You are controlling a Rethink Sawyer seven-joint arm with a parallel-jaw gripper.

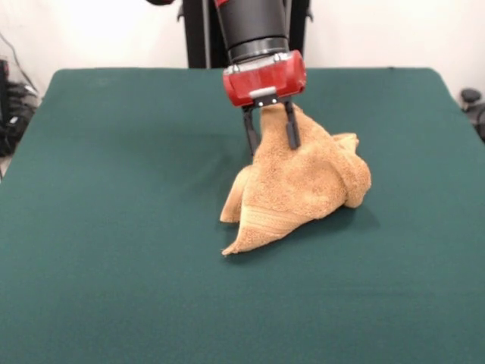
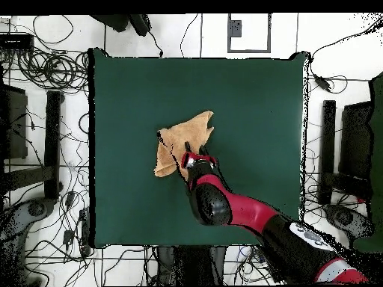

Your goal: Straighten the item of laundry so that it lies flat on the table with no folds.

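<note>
Pinching a peak of the towel (image 1: 303,178), the claw (image 1: 270,138) holds it up near the tabletop's (image 1: 114,227) middle.
No readable writing shows; the front view shows a woven stripe band along the draped lower edge, which the overhead view does not.

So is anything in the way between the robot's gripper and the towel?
No, nothing is between them. The gripper already pinches a raised peak of the towel, which sits bunched on the green table. Nothing else lies on the table around it.
</note>
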